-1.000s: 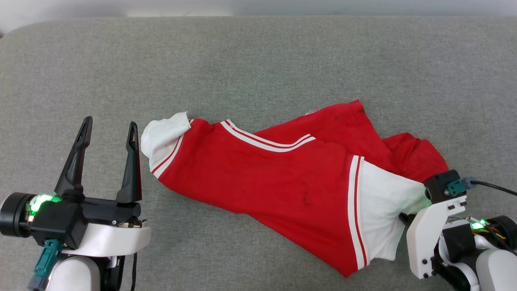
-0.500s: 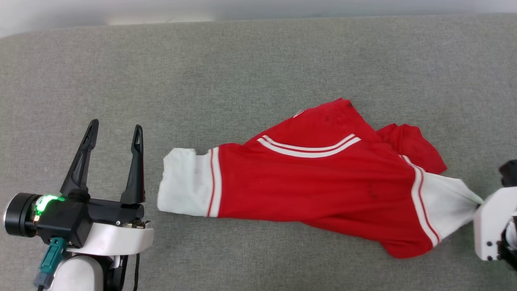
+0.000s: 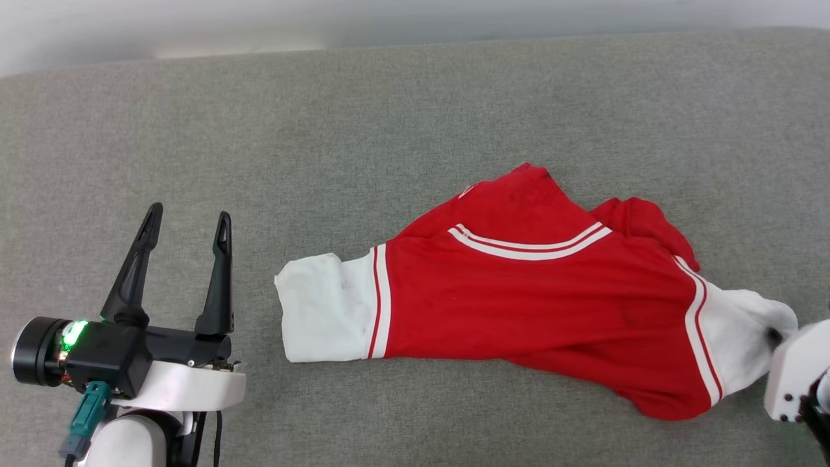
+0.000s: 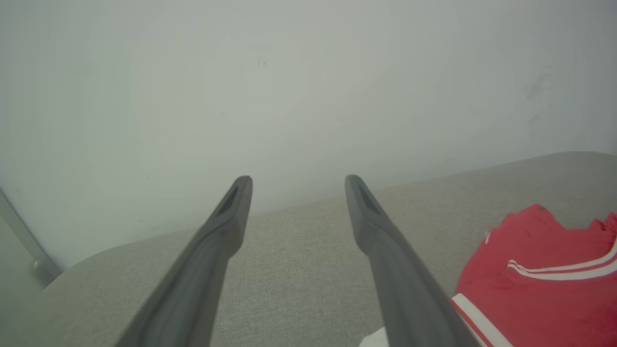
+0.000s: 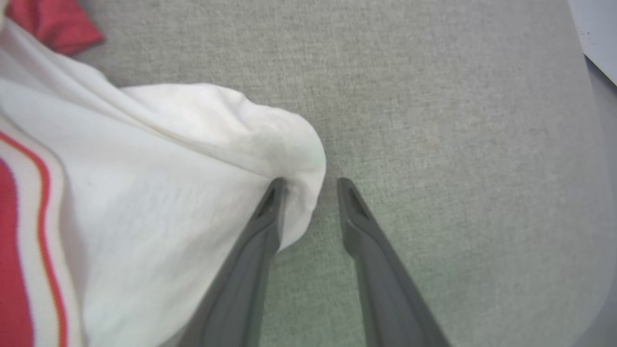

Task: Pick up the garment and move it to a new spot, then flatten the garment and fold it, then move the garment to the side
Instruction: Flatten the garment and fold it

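The garment (image 3: 532,305), a red T-shirt with white sleeves and striped trim, lies stretched out sideways on the grey table, its far part rumpled. Its left sleeve (image 3: 321,311) lies flat; its right sleeve (image 3: 739,337) bunches toward my right arm's white wrist (image 3: 794,370) at the frame's edge. In the right wrist view my right gripper (image 5: 311,182) has its jaws parted, and the white sleeve (image 5: 168,193) drapes against the left finger (image 5: 260,231) without being pinched. My left gripper (image 3: 190,213) stands open and empty, left of the garment (image 4: 540,274), and shows the same way in its own wrist view (image 4: 299,178).
The grey padded table (image 3: 389,130) stretches well beyond the garment to the back and left. Its far edge meets a pale wall (image 4: 289,72). In the right wrist view the table's rounded right edge (image 5: 595,159) lies close to my right gripper.
The garment has been pulled rightward and drawn out long, its left sleeve now flat. My right gripper, shut on the right sleeve before, has parted its jaws. The left arm stayed put.
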Controlling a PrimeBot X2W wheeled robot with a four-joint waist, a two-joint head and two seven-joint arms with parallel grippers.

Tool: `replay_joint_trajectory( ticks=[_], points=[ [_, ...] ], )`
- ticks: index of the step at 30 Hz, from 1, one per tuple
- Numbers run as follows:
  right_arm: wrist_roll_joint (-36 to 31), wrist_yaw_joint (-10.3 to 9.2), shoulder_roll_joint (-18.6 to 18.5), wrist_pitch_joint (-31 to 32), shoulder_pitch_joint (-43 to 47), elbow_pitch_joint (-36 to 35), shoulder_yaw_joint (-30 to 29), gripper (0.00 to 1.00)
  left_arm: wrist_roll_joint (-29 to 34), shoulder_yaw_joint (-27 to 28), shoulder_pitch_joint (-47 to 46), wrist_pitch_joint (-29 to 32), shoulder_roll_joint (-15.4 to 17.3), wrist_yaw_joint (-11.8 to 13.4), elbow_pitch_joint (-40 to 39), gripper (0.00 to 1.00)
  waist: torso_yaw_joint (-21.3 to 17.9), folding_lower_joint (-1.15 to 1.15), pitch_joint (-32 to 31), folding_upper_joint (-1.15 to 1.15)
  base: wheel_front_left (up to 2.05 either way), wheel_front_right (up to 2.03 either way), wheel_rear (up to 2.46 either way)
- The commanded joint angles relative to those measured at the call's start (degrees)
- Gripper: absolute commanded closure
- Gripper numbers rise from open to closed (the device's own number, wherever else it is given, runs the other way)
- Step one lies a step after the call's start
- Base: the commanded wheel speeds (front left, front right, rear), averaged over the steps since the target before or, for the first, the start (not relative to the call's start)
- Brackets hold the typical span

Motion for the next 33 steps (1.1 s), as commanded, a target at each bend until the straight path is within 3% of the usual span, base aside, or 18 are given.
replay_joint_trajectory(
  ticks=[1,9,15,20,24,30,33],
  points=[
    [0.7,0.13,1.3,-3.8,-1.3,-0.5,0.9,0.0,-0.3,0.4,0.6,-0.1,0.2,-0.2,0.2,0.0,-0.7,0.0,-1.1,0.0,0.0,0.0,0.0],
    [4.3,0.05,3.4,-20.8,-2.2,-7.1,1.4,0.0,-3.4,0.9,2.0,-0.1,-0.2,-0.2,0.8,0.0,-2.3,0.0,-2.5,0.0,0.0,0.0,0.0],
    [5.9,0.04,6.8,-33.9,-0.4,-12.2,1.4,0.0,-6.5,-2.2,3.5,0.5,3.5,-0.3,4.9,0.0,-3.4,0.0,-2.2,0.0,0.0,0.0,0.0],
    [5.8,0.04,8.3,-39.7,0.5,-15.1,1.7,0.0,-9.8,-7.6,2.6,10.2,10.7,-0.3,4.2,0.0,-4.4,0.0,-1.1,0.0,0.0,0.0,0.0],
    [4.9,0.04,9.0,-40.1,0.7,-16.3,1.7,0.0,-14.1,-9.6,2.0,22.9,14.7,-0.3,1.3,0.0,-5.1,0.0,0.0,0.0,0.0,0.0,0.0],
    [4.6,0.04,10.1,-40.6,-0.3,-17.1,2.0,0.0,-19.1,-9.7,0.3,39.4,17.8,0.1,-0.8,0.0,-6.5,0.0,2.4,0.0,0.0,0.0,0.0],
    [4.6,0.04,10.3,-40.9,-0.4,-17.1,2.4,0.0,-19.7,-9.5,-0.8,42.0,18.2,0.2,-0.7,0.0,-7.0,0.0,3.5,0.0,0.0,0.0,0.0]
  ],
)
